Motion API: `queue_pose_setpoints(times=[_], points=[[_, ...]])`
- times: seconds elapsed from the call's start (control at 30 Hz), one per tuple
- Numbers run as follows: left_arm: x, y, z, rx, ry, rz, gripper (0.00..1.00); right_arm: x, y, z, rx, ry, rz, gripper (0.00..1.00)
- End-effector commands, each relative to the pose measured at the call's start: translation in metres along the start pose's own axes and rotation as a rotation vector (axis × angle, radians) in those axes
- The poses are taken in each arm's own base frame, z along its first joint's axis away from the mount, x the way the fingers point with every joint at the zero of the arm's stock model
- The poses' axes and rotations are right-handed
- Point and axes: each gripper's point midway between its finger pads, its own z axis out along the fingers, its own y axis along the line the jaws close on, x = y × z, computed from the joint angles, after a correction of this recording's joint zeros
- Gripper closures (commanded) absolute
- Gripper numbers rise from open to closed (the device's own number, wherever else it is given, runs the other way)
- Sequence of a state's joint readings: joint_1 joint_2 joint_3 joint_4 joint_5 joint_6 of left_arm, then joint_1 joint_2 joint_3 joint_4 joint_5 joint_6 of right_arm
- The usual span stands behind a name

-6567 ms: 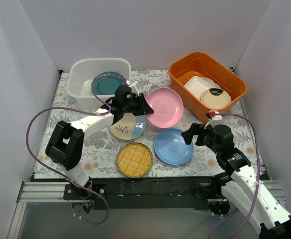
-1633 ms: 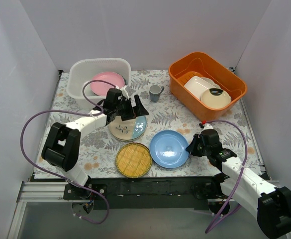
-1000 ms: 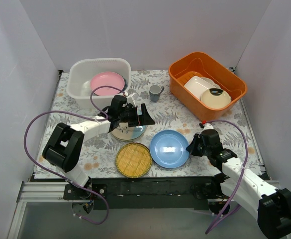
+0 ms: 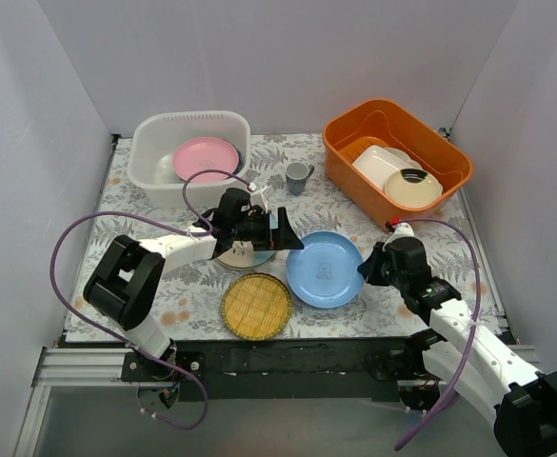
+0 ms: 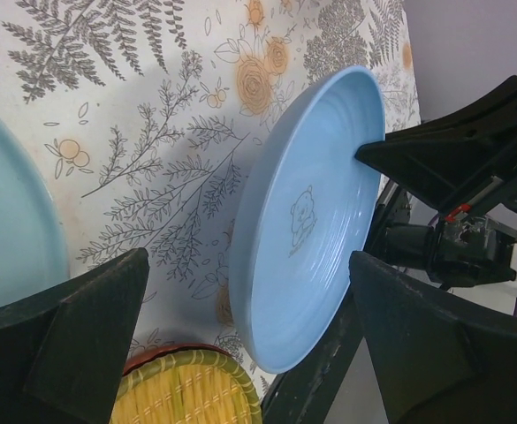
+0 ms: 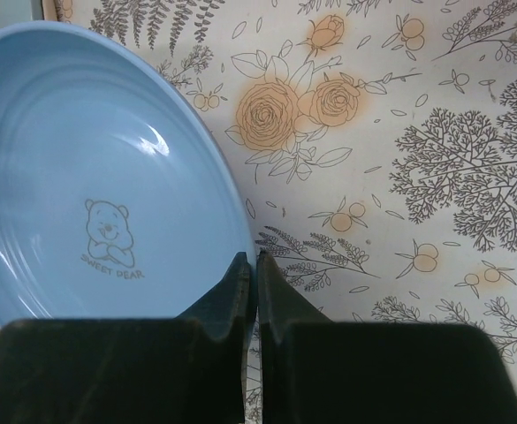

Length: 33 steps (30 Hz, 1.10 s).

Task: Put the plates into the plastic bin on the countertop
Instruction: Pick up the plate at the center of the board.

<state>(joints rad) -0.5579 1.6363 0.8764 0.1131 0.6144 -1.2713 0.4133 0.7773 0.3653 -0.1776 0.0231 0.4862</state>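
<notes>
Yellow woven plate (image 4: 257, 306): nearest me, at 6 o'clock on the countertop (image 4: 183, 286). The left wrist view cuts it off at the frame edge.
Right gripper (image 6: 256, 261): fingers together, clamped on the 3 o'clock rim of the light blue plate (image 4: 322, 269).
Light blue plate: right of centre. I cannot tell whether its gripped edge is off the surface.
Left gripper (image 5: 249, 263): fingers wide apart, holding nothing, facing 3 o'clock.
Leaf-sprig plate (image 4: 243, 257): mostly hidden under that gripper.
Grey cup (image 4: 298, 176): 12 o'clock.
Plastic bin (image 4: 147, 143): far, 11 o'clock. A pink plate (image 4: 205, 158) sits inside, and I cannot see what is beneath it.
Orange bin (image 4: 349, 143): 1 o'clock.
</notes>
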Motion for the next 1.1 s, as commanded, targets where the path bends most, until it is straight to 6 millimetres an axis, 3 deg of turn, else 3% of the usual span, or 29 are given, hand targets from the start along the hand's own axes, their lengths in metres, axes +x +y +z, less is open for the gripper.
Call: queue_pose_setpoints(times=[0.0,0.33,0.67,0.8,0.83,0.97,1.07], points=[[0.006,-0.014,0.003,0.041,0.018,0.041,0.05,-0.041,0.022,-0.011,-0.064,-0.116,0.000,0.99],[0.011,-0.023,0.012,0.056,0.040,0.044,0.12,-0.051,0.027,-0.016,-0.072,-0.136,-0.012,0.99],[0.014,-0.026,0.017,0.075,0.055,0.047,0.28,-0.049,0.025,-0.013,-0.071,-0.131,-0.015,0.99],[0.018,-0.027,0.019,0.084,0.062,0.040,0.45,-0.050,0.026,-0.012,-0.076,-0.134,-0.017,0.99],[0.018,-0.028,0.019,0.086,0.063,0.039,0.61,-0.050,0.025,-0.012,-0.073,-0.132,-0.018,0.99],[0.019,-0.027,0.019,0.080,0.062,0.039,1.00,-0.049,0.026,-0.010,-0.075,-0.129,-0.017,0.99],[0.018,-0.026,0.020,0.078,0.059,0.044,1.00,-0.048,0.025,-0.010,-0.072,-0.126,-0.013,0.99]])
